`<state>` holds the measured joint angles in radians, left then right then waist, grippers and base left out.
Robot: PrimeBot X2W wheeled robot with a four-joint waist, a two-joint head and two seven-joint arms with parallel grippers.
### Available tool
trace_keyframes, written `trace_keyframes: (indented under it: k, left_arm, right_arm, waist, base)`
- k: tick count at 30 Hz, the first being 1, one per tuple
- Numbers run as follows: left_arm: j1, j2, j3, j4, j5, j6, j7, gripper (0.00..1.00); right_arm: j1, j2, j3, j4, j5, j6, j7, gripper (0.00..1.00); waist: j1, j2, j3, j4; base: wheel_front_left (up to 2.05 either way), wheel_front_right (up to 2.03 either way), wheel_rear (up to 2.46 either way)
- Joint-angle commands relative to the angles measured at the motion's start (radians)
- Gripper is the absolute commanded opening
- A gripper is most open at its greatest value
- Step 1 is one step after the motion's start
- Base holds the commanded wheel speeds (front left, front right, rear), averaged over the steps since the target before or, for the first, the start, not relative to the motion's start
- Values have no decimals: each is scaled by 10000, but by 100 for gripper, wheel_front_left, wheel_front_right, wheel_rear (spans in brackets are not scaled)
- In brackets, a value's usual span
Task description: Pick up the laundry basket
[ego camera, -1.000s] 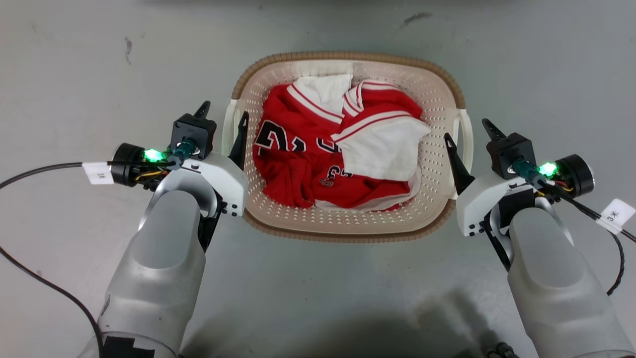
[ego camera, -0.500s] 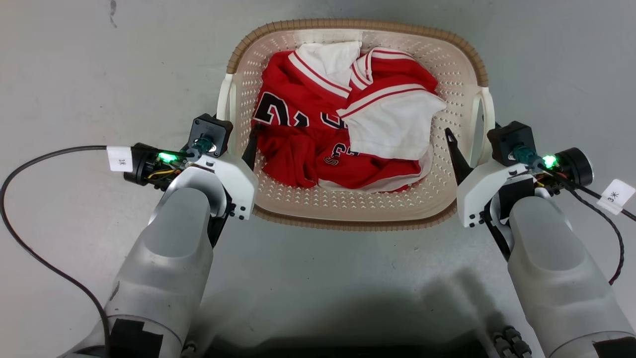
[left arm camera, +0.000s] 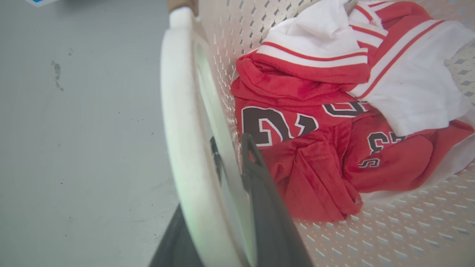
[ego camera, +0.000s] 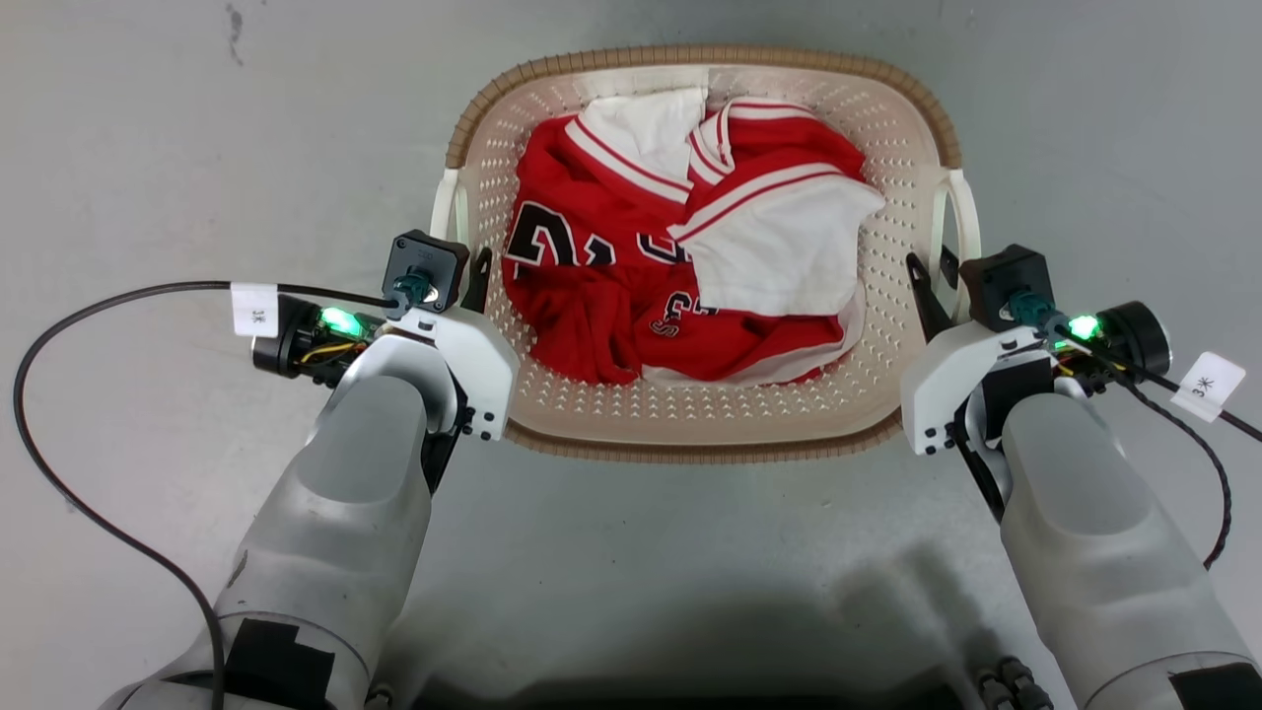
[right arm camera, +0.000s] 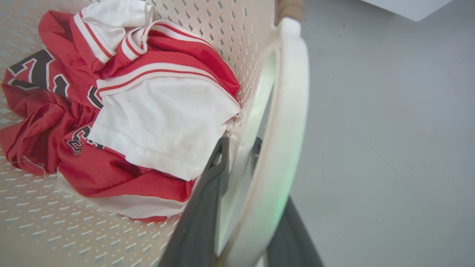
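The laundry basket (ego camera: 690,57) is cream perforated plastic with a brown woven-look rim, and it lies in front of me on the grey floor. It holds crumpled red and white jerseys (ego camera: 680,266). My left gripper (ego camera: 458,276) is shut on the basket's left white handle (ego camera: 449,212). In the left wrist view, one finger (left arm camera: 259,193) is inside the basket and the other is outside the handle (left arm camera: 178,111). My right gripper (ego camera: 932,268) is shut the same way on the right handle (right arm camera: 293,92).
Grey floor (ego camera: 148,148) surrounds the basket. Black cables (ego camera: 59,325) loop out from both wrists. A white object's corner (right arm camera: 404,5) shows beyond the basket in the right wrist view. My own shadow darkens the floor nearest me.
Both grippers, open astride the basket's side handles a second ago, have closed on them. The basket now looks larger and sits higher in the head view, which has shifted.
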<state>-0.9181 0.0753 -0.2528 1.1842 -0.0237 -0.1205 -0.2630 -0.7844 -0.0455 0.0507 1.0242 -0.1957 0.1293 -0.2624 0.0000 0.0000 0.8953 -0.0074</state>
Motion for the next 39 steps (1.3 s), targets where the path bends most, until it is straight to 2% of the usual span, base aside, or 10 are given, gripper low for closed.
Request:
trace_keyframes:
  k: [1, 9, 17, 29, 39]
  left_arm:
    - [-78, 48, -74, 66, -4, -59, -28, 0]
    - [494, 24, -55, 469, -348, -83, -28, 0]
    - [1308, -56, -172, 875, -752, -116, 30, 0]
    - [2387, -185, -793, 1021, -1472, -128, 586, 0]
    - [3461, -160, -1492, 1046, -2321, -131, 1303, 0]
  right_arm:
    - [-3, -84, 90, 62, -67, 25, -39, 0]
    - [305, -84, 370, 500, 112, 23, -38, 0]
    - [672, -83, 1100, 1183, 625, 23, -41, 0]
    - [1133, -70, 2059, 2158, 1474, 15, -40, 0]
    - [1869, -58, 3248, 2335, 2697, 14, 422, 0]
  waist:
    - [0, 0, -166, 14]
    - [0, 0, -1227, 21]
    - [0, 0, -2729, 13]
    - [0, 0, -4679, 50]
    - [0, 0, -6258, 28]
  base:
    - [0, 0, 0]
    - [0, 0, 0]
    - [0, 0, 0]
    - [0, 0, 0]
    - [0, 0, 0]
